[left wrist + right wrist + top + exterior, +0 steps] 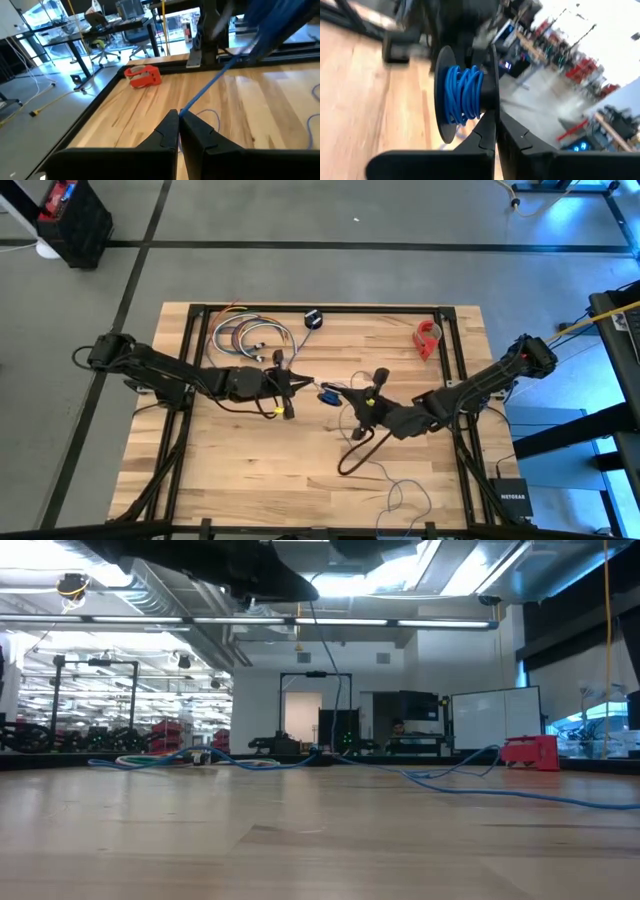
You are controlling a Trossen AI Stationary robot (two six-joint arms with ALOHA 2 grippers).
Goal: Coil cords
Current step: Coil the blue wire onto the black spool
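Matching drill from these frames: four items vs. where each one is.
Items:
1 cord
2 spool
3 red object
4 cable bundle

Places:
A held by the right gripper
B loose, on the right
C pinched in the left gripper
D loose, on the left

Pairs: 1-C, 2-A, 3-B, 4-D

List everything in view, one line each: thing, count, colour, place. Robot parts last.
cord: 1, thin blue, runs from the left pincer toward the spool, loose loops at the table's near edge
spool: 1, black, blue windings, held at table centre
cable bundle: 1, multicoloured, far left of table
small black-and-blue object: 1, far edge, centre
red object: 1, far right
table: 1, light wood
left pincer: shut on cord, centre-left
right pincer: shut on spool, centre
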